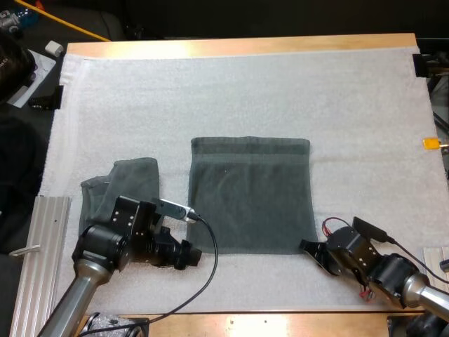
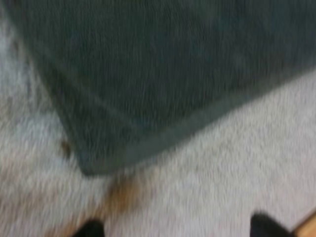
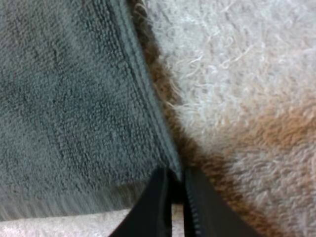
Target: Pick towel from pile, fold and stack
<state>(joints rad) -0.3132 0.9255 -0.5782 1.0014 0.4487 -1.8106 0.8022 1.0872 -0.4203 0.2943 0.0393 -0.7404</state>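
On the desk [image 1: 245, 46] the white mat [image 1: 245, 91] carries a flat towel [image 1: 249, 196]: right end effector [image 1: 307, 248] pinches its near-right corner, left end effector [image 1: 191, 255] open just short of the near-left one, so a lift would likely skew the fold.

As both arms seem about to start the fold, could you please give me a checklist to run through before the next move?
1. The spread towel lies flat on the white mat: ok.
2. The right gripper pinches the towel's near right corner: ok, the hem runs in between its fingers.
3. The left gripper grips the near left corner: not ok. Its fingers stand apart, short of the corner.
4. The second towel lies apart from the spread towel: ok.
5. How many layers the right gripper holds: cannot tell.
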